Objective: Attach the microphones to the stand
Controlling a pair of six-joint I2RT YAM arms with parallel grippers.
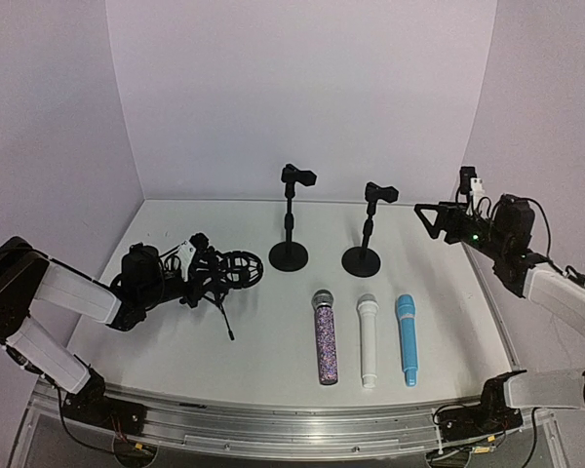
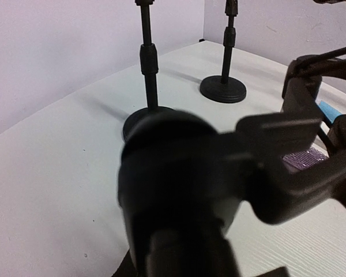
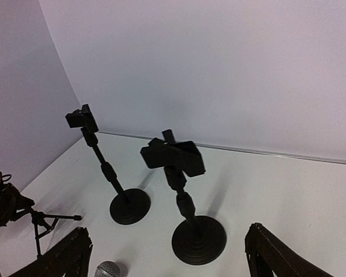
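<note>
Three microphones are laid flat on the tabletop [image 1: 273, 363], heads pointed away from the arm bases, none yet clipped in. The white microphone [image 1: 368, 341] is taken as reference. The purple microphone [image 1: 325, 339] is just left of it and the blue microphone [image 1: 407, 339] just right, parallel and apart, presumably so each can be picked up singly. Behind it the left stand [image 1: 289, 224] and right stand [image 1: 366, 234] are set upright, clips empty. Well left of it a tripod stand [image 1: 224, 271] with a cage mount is upright. The left hand [image 1: 188, 281] is closed, seemingly on its stem, likely to steady it. The right hand [image 1: 426, 222] is held open and raised, off to the reference's right and behind it.
</note>
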